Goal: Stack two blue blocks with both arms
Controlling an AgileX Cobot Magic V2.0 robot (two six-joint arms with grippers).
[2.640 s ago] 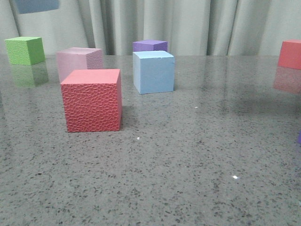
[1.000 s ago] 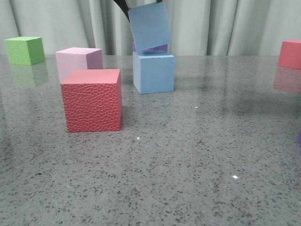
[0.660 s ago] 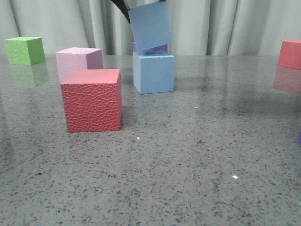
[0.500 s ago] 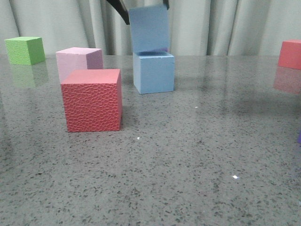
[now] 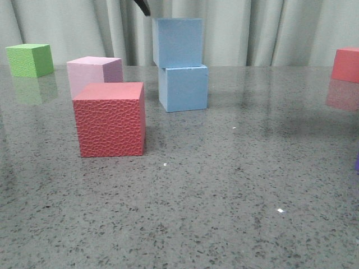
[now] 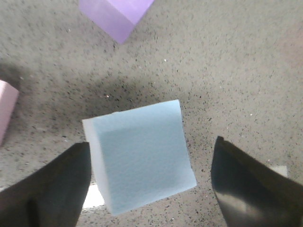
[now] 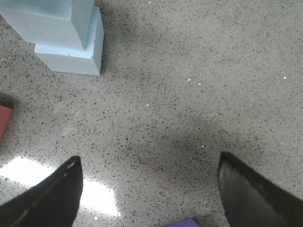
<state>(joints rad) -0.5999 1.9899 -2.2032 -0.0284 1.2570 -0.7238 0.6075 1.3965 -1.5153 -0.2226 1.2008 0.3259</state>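
The upper blue block [image 5: 177, 42] sits on the lower blue block [image 5: 183, 87], set a little toward the robot's left, so its edge overhangs on that side while a strip of the lower top shows on the other; the right wrist view shows the same offset. The stack stands on the grey table [image 5: 224, 185]. Straight below the left gripper [image 6: 150, 182] lies the upper block's top face, centred between the spread fingers [image 6: 52, 184], with a gap on each side: the jaws are wide and touch nothing I can see. A cube has no long axis, so the coming move is probably a plain lift away. The right gripper [image 7: 149, 189] is also wide and empty, the stack well ahead of its fingers, making the left arm nearer
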